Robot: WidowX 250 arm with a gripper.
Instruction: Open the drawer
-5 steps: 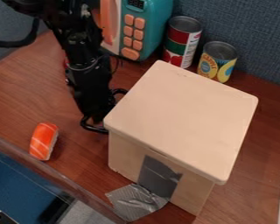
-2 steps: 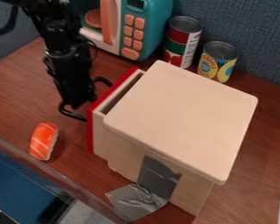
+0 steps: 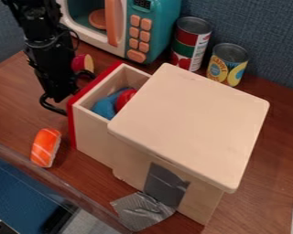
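Drawer: the drawer [image 3: 93, 139] stands partly out of the wooden cabinet [image 3: 195, 123], its red front towards the tabletop's [image 3: 14, 98] left edge; a blue thing [image 3: 105, 108] and a red thing [image 3: 124, 98] lie inside.
Gripper: the gripper [image 3: 77, 94] hangs low just outside the red front, the drawer lying to its right.
Jaws: down at the curved black handle on the front; how far open they are, and whether they touch it, I cannot tell.
Sushi piece: the sushi piece [image 3: 46, 147] rests near the tabletop's front edge.
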